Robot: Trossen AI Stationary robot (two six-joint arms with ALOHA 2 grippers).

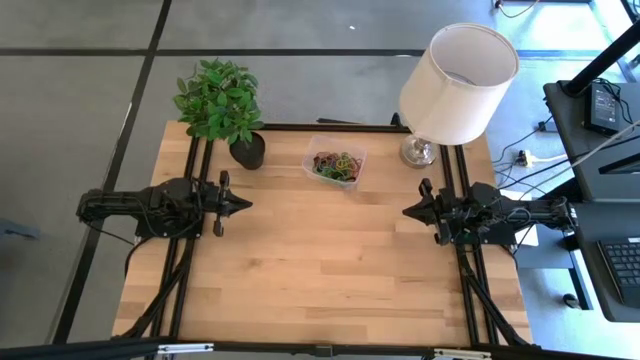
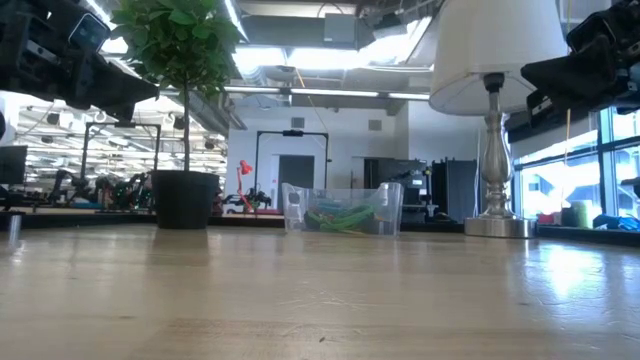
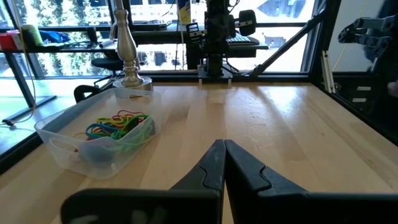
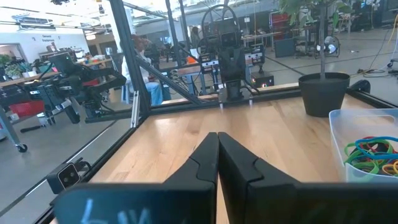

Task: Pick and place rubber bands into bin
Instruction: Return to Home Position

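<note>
Left claw (image 1: 244,204): over the left side of the table (image 1: 320,285), about halfway between the near and far edges, with its tips pointing right toward the middle. The two fingers are pressed together with nothing between them; the left wrist view shows the same.

Right claw (image 1: 408,211): mirrored over the right side, tips pointing left. Its fingers are likewise closed on nothing.

In the low view both arms hang above the tabletop, not touching it.

Bin (image 1: 335,160): sits flat near the far edge of the table, roughly central. The plant pot (image 1: 248,150) is to its left and the lamp (image 1: 418,152) to its right, and it is apart from both.

Rubber bands (image 1: 336,166): one tangled heap inside the bin, resting on its floor. Green, blue, red, orange and yellow loops can be told apart in the wrist views.

Position against the claws: the bin and its bands lie farther back than both claws. They are to the right of the left claw's tips and to the left of the right claw's tips, well apart from each
</note>
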